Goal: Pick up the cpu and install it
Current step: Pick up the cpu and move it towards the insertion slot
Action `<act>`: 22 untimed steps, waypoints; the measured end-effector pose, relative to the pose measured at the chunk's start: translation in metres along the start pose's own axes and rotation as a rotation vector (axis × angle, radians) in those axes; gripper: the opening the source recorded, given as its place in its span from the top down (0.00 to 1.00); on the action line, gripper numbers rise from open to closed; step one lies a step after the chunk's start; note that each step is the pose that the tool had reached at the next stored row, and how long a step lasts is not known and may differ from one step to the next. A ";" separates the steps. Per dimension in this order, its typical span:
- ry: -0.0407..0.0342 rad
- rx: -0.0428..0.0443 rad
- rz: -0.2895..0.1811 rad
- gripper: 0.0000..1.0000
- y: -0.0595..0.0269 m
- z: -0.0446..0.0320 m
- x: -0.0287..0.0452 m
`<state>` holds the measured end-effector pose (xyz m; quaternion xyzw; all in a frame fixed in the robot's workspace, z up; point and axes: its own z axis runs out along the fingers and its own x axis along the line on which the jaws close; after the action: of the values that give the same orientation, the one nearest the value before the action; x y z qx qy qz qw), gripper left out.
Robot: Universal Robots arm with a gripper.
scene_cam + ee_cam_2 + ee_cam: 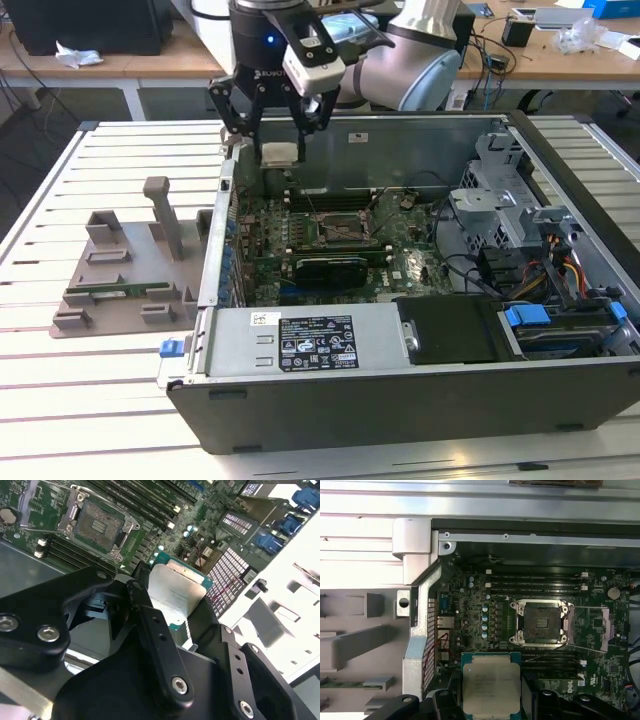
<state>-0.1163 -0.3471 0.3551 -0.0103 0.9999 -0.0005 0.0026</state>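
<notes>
Pick-up is done: my hand (278, 150) is clamped on the cpu (491, 687), a flat square with a matte silver lid and thin green rim, held in the air over a corner of the open computer case (400, 400). Seating is left: the socket (540, 623), a dark square in bright metal framing, lies empty, its plate (590, 630) swung open.

One camera set back, two riding close above

The exterior view looks down at an angle across the tabletop (100, 385) into the computer case (400, 405); the first wrist view faces straight down at the motherboard (470, 605), the second wrist view slants across it; all three share the socket (538, 623), and both wrist views have the cpu (490, 687) close up
</notes>
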 end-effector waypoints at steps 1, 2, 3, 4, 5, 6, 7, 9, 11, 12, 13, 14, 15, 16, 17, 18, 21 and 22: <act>0.0000 0.0000 0.000 0.45 0.0000 0.0003 -0.0007; 0.0000 0.0000 0.000 0.45 0.0000 0.0005 -0.0014; 0.0000 0.0000 0.000 0.45 -0.0001 0.0010 -0.0026; 0.0000 0.0000 0.000 0.45 -0.0001 0.0012 -0.0032; 0.0000 0.0000 0.000 0.45 -0.0001 0.0013 -0.0035; 0.0001 0.0000 0.000 0.45 -0.0001 0.0015 -0.0048; 0.0000 0.0000 0.000 0.45 -0.0001 0.0017 -0.0055; 0.0000 0.0000 0.000 0.45 -0.0001 0.0020 -0.0068; 0.0001 0.0000 0.000 0.45 -0.0002 0.0024 -0.0086; 0.0000 -0.0001 0.000 0.45 -0.0002 0.0027 -0.0093; 0.0000 0.0000 0.000 0.45 -0.0002 0.0028 -0.0100; 0.0000 0.0000 0.000 0.45 -0.0002 0.0031 -0.0113; 0.0000 0.0000 0.000 0.45 -0.0003 0.0035 -0.0126; 0.0001 0.0000 0.000 0.45 -0.0003 0.0039 -0.0140; 0.0000 0.0000 0.000 0.45 -0.0003 0.0042 -0.0147; 0.0000 0.0000 0.000 0.45 -0.0003 0.0044 -0.0157; 0.0001 0.0000 0.000 0.45 -0.0003 0.0051 -0.0180; 0.0000 0.0000 0.000 0.45 -0.0004 0.0055 -0.0194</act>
<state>-0.0968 -0.3471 0.3497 -0.0103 0.9999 -0.0005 0.0026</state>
